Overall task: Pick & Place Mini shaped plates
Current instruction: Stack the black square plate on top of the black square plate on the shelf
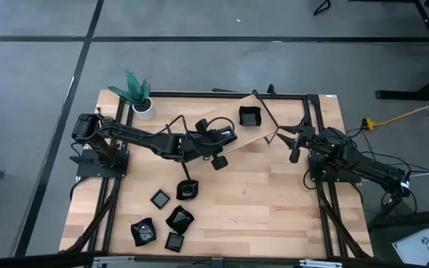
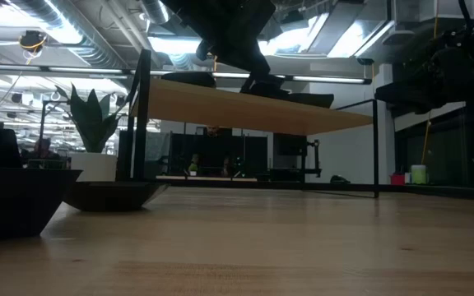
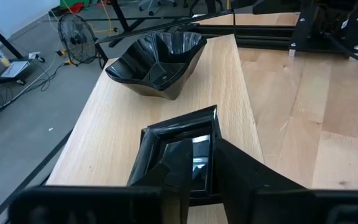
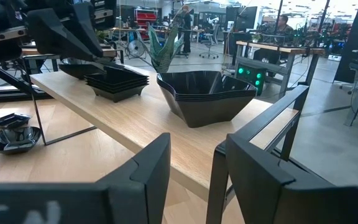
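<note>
left gripper [image 3: 194,186] fingers slack around square plate [image 3: 182,152] on raised shelf [image 3: 104,137], letting it go. right gripper [image 4: 191,180] released, waiting beside shelf.

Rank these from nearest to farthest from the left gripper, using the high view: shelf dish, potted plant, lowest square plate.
1. Shelf dish: on the raised shelf, just right of the left gripper.
2. Potted plant: table's far left corner.
3. Lowest square plate: near front edge.
</note>
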Tool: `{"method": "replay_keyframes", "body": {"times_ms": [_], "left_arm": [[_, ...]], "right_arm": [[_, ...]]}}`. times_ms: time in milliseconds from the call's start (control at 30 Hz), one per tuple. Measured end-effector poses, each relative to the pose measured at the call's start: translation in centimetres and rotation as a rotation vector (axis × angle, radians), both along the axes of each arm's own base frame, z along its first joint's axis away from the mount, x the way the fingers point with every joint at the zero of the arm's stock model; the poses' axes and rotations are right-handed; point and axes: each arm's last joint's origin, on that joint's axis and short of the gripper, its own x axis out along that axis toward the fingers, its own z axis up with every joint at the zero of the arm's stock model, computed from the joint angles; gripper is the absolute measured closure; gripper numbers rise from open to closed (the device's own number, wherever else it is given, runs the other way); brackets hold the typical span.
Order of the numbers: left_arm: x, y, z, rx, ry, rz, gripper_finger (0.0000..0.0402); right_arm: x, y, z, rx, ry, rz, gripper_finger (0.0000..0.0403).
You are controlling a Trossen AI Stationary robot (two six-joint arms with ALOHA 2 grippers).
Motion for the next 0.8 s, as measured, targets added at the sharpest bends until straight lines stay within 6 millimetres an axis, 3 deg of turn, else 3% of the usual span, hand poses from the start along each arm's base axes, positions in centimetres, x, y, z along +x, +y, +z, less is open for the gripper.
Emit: {"method": "replay_keyframes", "body": {"times_ms": [500, 800], "left_arm": [[0.0, 0.0, 0.0, 0.027, 0.020, -0.016, 0.0302], [-0.1, -4.0, 0.4, 0.183, 0.070, -0.202, 0.0307]], "right_arm": [[0.0, 0.0, 0.0, 0.000, 0.000, 0.000, 0.0249], [0.0, 0.0, 0.0, 0.000, 0.000, 0.001, 0.0249]]}}
